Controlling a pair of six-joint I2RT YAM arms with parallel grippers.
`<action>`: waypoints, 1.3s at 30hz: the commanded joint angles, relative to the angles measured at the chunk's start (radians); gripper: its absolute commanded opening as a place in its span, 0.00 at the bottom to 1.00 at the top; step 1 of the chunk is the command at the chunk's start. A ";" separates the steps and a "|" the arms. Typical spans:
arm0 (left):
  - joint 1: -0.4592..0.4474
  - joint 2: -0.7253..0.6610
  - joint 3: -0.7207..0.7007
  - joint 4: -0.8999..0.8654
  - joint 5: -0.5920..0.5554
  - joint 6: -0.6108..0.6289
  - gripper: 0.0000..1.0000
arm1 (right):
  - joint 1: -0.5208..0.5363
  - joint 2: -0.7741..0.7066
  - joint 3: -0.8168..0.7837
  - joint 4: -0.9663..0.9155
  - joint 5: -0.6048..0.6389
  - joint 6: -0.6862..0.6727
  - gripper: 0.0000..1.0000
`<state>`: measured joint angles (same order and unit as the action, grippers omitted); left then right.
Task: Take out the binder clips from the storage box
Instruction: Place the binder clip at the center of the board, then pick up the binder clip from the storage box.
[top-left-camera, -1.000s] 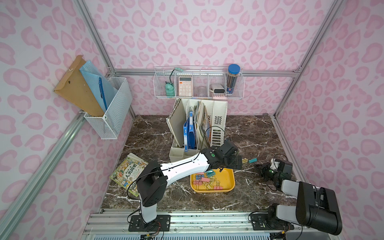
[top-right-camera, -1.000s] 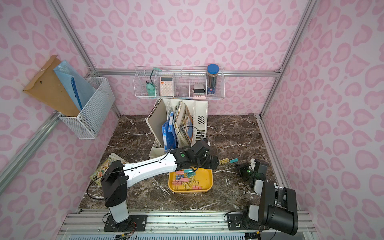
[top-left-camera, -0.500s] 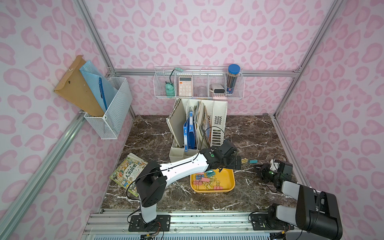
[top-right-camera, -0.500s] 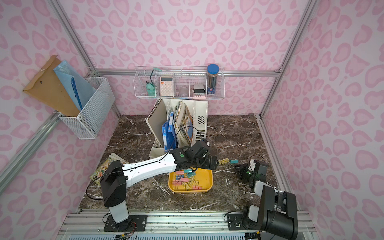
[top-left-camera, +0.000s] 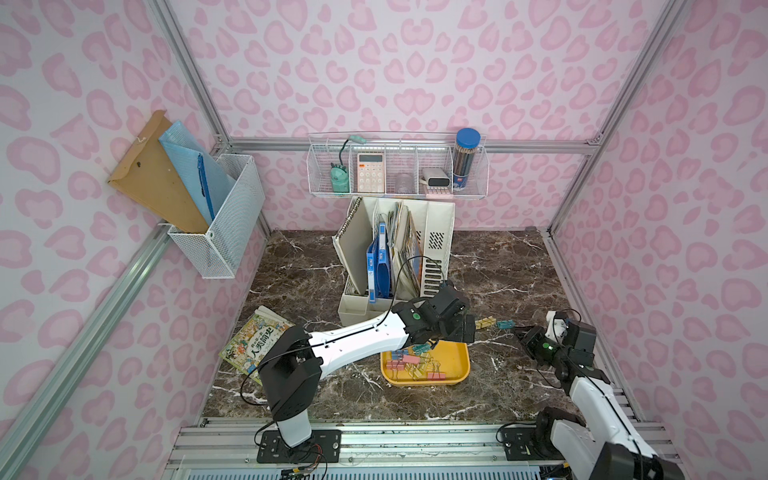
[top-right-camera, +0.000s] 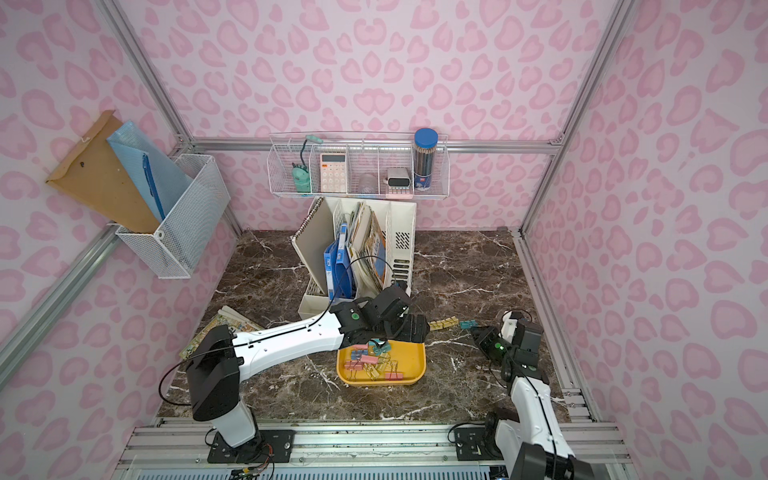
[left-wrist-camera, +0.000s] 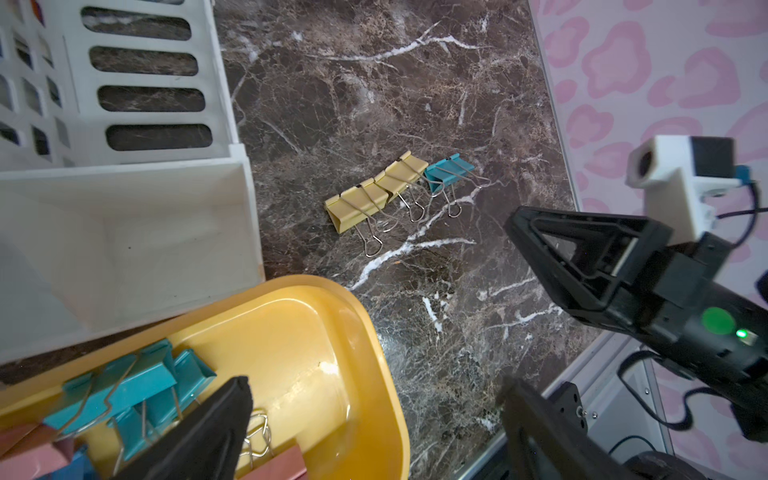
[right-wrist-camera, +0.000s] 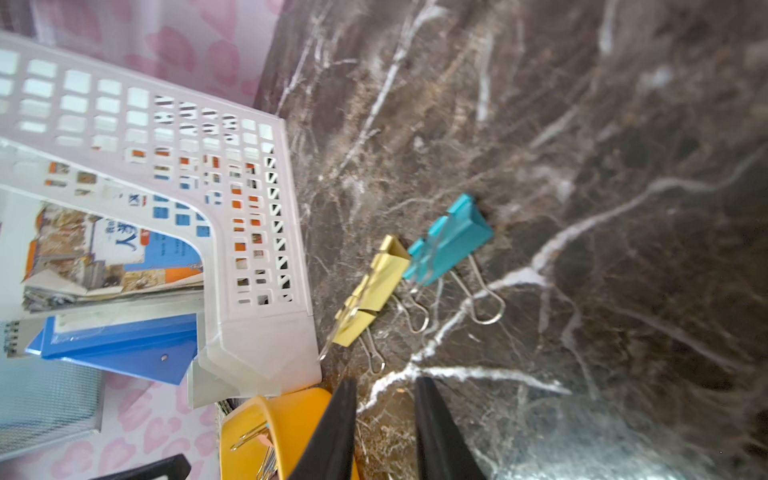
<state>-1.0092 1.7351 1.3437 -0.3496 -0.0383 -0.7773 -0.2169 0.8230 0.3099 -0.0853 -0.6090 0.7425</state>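
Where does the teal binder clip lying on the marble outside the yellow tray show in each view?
In a top view: teal clip on the marble, right of centre, beyond the storage box.
In a top view: teal clip likewise right of centre.
Left wrist: teal clip near mid-picture, past the storage box's corner.
Right wrist: teal clip near mid-picture, off the file organiser.
Shared landmark: the two yellow clips beside it, in all four.

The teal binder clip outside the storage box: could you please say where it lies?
In both top views the teal clip lies right of centre on the marble table, beside two yellow clips, just ahead of the right gripper.
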 joint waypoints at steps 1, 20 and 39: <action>0.003 -0.045 -0.050 0.002 -0.081 -0.034 0.93 | 0.091 -0.108 0.048 -0.132 0.073 -0.077 0.27; 0.096 -0.311 -0.355 -0.040 -0.198 -0.213 0.66 | 0.974 0.300 0.266 0.016 0.335 0.002 0.30; 0.196 -0.225 -0.308 -0.159 -0.087 -0.330 0.51 | 1.015 0.645 0.481 0.023 0.371 0.056 0.33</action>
<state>-0.8200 1.4982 1.0267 -0.4778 -0.1638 -1.0512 0.7971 1.4700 0.7902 -0.0860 -0.2691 0.7673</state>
